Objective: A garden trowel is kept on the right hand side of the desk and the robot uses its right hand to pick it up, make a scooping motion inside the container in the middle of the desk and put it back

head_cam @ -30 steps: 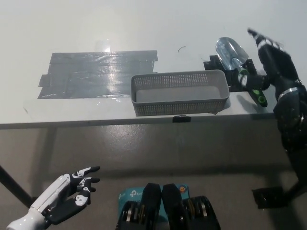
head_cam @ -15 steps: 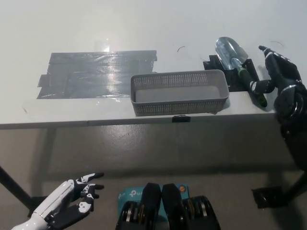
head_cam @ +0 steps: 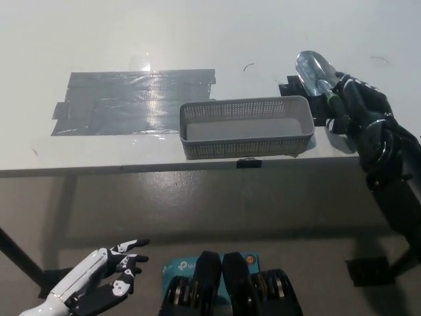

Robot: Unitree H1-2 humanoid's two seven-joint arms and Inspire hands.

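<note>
- Garden trowel [head_cam: 315,70] is the job's one tool. It lies on the single white bench [head_cam: 197,33], the largest thing in view.
- One wide patch of grey tape [head_cam: 131,100] is stuck to the bench on the container's left side, reaching its far left corner.
- One grey mesh container [head_cam: 247,143] sits mid-bench near the front edge. It looks empty.
- The one trowel lies just beyond the container's right end, propped on a single black stand [head_cam: 289,87]. Its shiny blade points away from the robot and its dark handle slants back toward the front edge.
- Judged by looks, the trowel is stiff, with a metal blade that would be slick and moderately heavy at the tip. The handle, likely grippy, is the place to hold, close behind the blade so the weight does not tip it.
- There are two hands.
- The black right hand [head_cam: 365,115] lies over the handle, right of the container. I cannot tell whether it has clamped on.
- The white left hand [head_cam: 108,284] rests below the bench, left of the container, released and holding nothing.
</note>
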